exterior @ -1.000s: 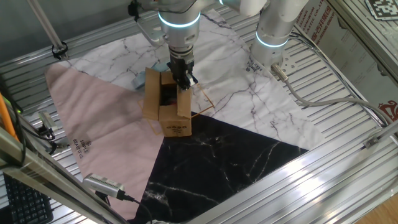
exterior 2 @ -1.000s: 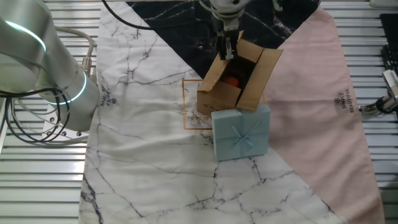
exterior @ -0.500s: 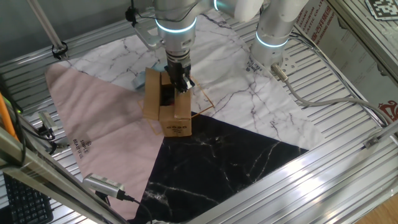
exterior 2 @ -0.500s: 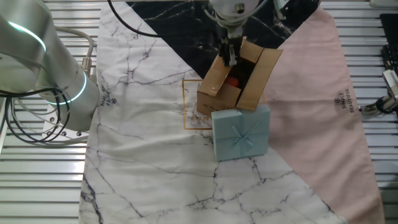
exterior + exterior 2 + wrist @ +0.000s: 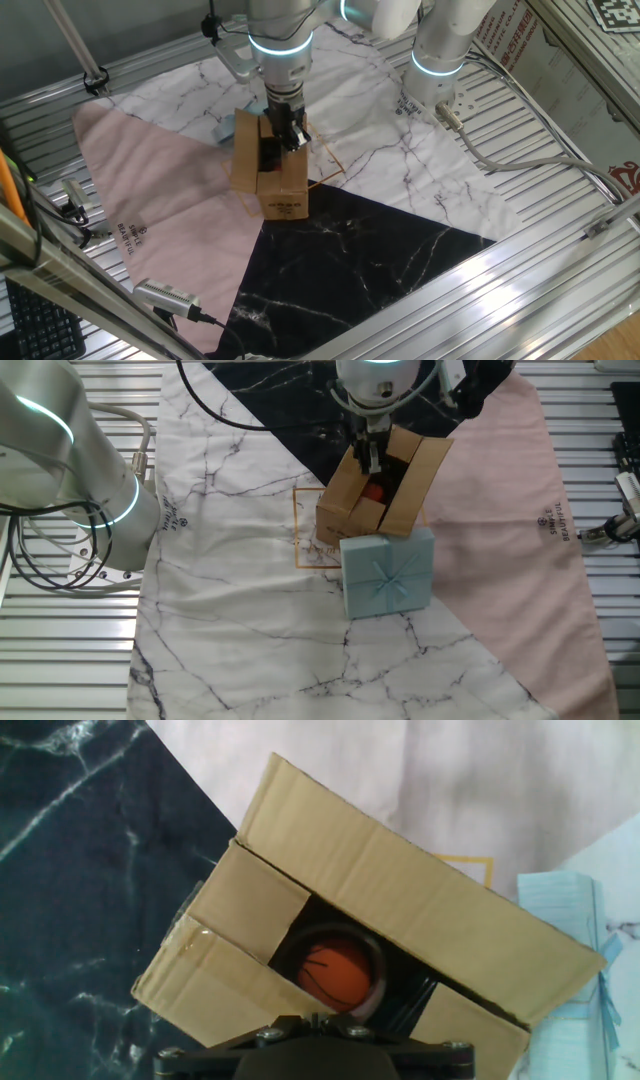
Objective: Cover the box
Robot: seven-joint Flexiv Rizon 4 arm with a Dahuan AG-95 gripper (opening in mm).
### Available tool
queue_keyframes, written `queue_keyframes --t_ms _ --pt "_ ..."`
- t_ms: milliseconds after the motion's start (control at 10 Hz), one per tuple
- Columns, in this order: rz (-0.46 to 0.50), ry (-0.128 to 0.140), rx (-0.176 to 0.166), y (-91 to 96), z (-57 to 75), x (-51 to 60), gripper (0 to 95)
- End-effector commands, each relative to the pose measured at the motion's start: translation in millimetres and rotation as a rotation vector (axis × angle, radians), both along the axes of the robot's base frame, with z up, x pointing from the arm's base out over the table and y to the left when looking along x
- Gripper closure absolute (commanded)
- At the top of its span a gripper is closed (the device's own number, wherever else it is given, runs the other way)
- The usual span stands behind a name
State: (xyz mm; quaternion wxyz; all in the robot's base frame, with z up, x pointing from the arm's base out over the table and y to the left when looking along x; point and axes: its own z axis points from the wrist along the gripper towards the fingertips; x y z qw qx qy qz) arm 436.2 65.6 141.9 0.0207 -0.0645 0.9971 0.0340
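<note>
My claw (image 5: 287, 133) is right down on the box (image 5: 268, 170), pressing at one of the long flaps so it tips inward over the opening, which is why the arm comes straight down from above instead of in from a side. The fingers are pressed together, though the hand view only catches the claw's dark base at the bottom edge. Just past that base, the hand view shows the opening half closed: one short flap (image 5: 248, 904) already lies flat, the long flap (image 5: 400, 910) on the other side is partly over, and an orange ball (image 5: 335, 972) still peeks out of the gap, so I'd say covering is well underway but not finished. The box sits near the middle of the tabletop (image 5: 560, 200), about where the pink, white marble and black marble cloths meet, with its small printed label facing the black cloth (image 5: 370, 260). Touching or just beside the far side of the box is a pale blue gift box (image 5: 389, 573), which probably keeps the carton from sliding away as I push.
</note>
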Motion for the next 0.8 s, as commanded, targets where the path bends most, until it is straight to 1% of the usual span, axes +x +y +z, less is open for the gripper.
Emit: queue_keyframes --t_ms 100,400,800 --pt "-0.002 -0.003 0.001 -0.5 -2.3 0.3 95.0" --pt "-0.01 -0.008 0.005 -0.7 -6.7 1.2 95.0" --pt "-0.01 -0.007 0.003 -0.5 -7.2 1.4 95.0"
